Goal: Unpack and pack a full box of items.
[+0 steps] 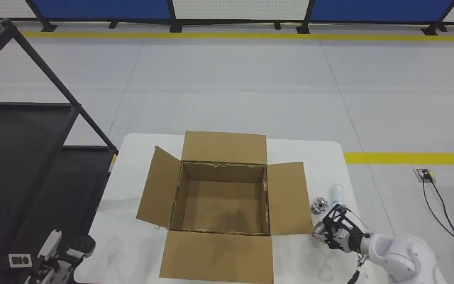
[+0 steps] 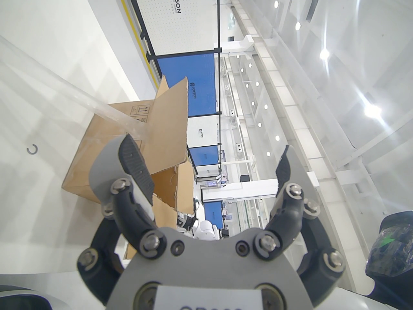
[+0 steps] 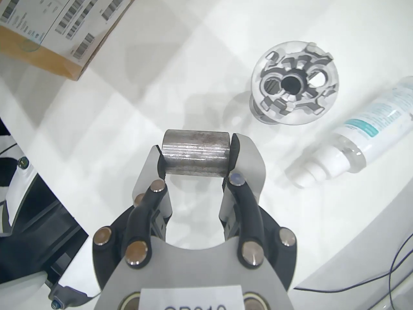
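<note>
Right wrist view: fingers clamp metal cyl, top: open box

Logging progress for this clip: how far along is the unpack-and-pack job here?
Done: the box looks emptied, with a cast metal part and a white bottle out on the table beside it. In hand: the right gripper is shut on a metal cylinder. Remaining: repacking everything; the left gripper is open and empty.

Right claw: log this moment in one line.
right claw shut on metal cylinder; left claw open; box open, empty; bottle, cast part on table
</note>
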Motion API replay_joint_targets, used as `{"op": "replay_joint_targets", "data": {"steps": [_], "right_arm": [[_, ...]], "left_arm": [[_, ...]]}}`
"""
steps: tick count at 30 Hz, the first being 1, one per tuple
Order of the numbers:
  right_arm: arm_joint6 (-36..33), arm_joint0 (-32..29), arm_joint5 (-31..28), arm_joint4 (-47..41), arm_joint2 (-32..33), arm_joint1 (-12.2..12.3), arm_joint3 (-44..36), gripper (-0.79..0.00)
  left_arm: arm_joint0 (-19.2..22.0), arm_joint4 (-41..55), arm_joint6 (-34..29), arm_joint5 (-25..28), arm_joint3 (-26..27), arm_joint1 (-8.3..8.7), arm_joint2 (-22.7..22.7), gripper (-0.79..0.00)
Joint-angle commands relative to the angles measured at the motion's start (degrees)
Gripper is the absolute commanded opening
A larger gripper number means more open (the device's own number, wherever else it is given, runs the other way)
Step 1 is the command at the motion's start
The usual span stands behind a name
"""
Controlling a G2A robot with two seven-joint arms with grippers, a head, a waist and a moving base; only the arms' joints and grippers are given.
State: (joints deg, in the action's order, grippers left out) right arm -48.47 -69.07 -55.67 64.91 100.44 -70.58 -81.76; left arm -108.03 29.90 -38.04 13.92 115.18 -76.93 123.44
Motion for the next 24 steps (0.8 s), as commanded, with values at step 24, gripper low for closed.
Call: {"op": "replay_joint_targets", "data": {"steps": [24], "right_arm": [[4.30,9.07,-2.33,-4.12,-9.77,7.55,15.55,-0.785]], "left_arm": [[0.00,0.00,0.00,0.00,0.00,0.00,0.00,0.000]]}}
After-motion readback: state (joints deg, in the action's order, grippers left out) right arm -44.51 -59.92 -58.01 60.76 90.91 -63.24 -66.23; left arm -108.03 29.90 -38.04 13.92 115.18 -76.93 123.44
